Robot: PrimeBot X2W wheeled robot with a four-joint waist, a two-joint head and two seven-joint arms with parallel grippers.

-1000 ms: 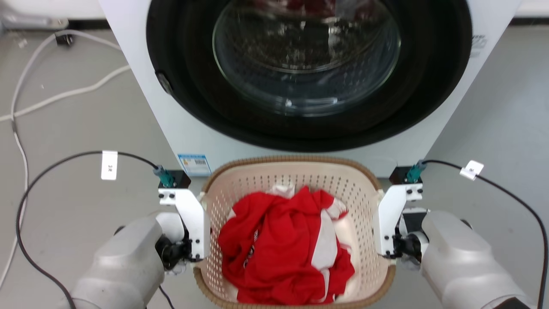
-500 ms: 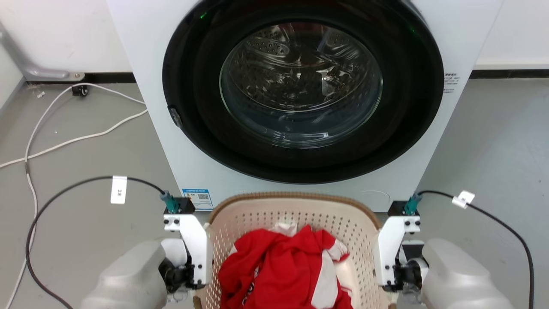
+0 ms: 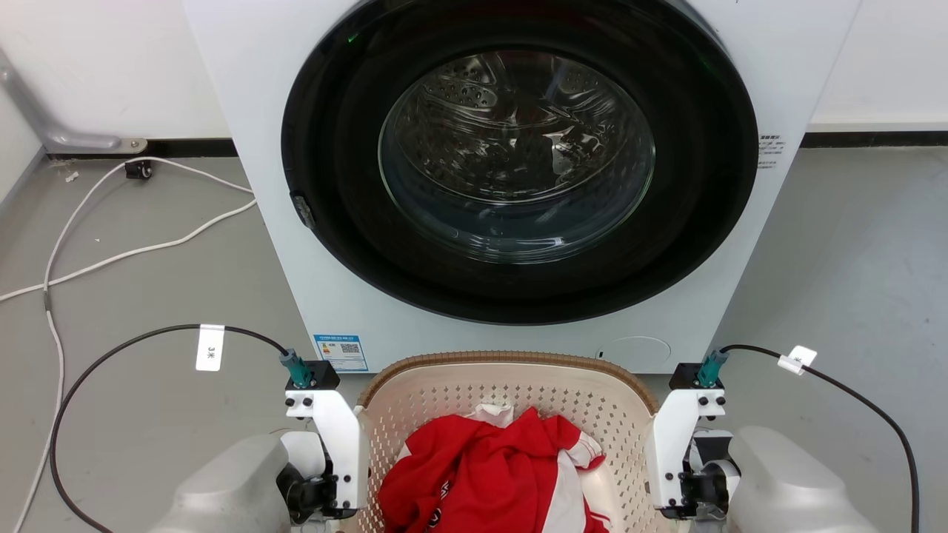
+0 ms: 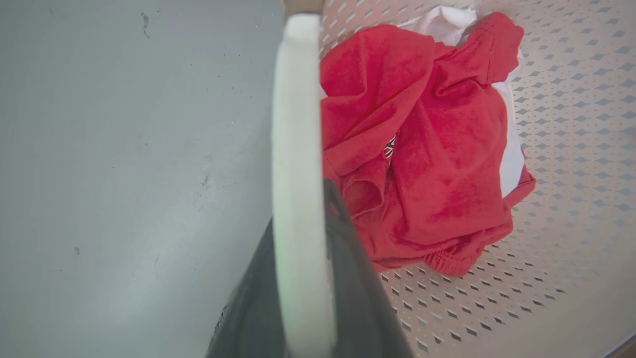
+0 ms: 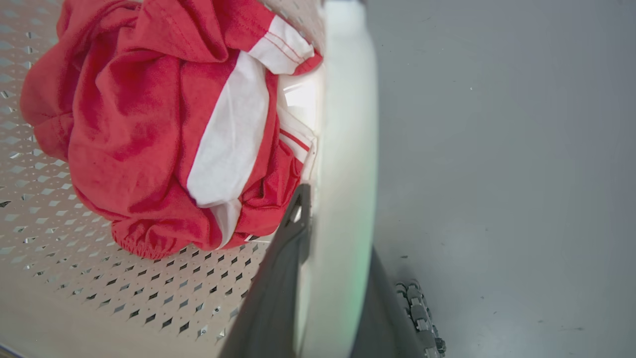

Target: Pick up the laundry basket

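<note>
The left gripper (image 4: 300, 209) squeezes a white handle (image 4: 295, 99) of the laundry basket (image 3: 474, 400), one dark finger on each side. The right gripper (image 5: 338, 223) squeezes the other white handle (image 5: 348, 99). The basket sits between both grippers, holding red and white clothes (image 3: 481, 474). The washing machine (image 3: 333, 296) stands just past them.

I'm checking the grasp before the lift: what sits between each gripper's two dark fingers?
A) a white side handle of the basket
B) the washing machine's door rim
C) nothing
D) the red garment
A: the left gripper has a dark finger on each side of the white left handle of the laundry basket, and the right gripper likewise straddles the right handle.
</note>
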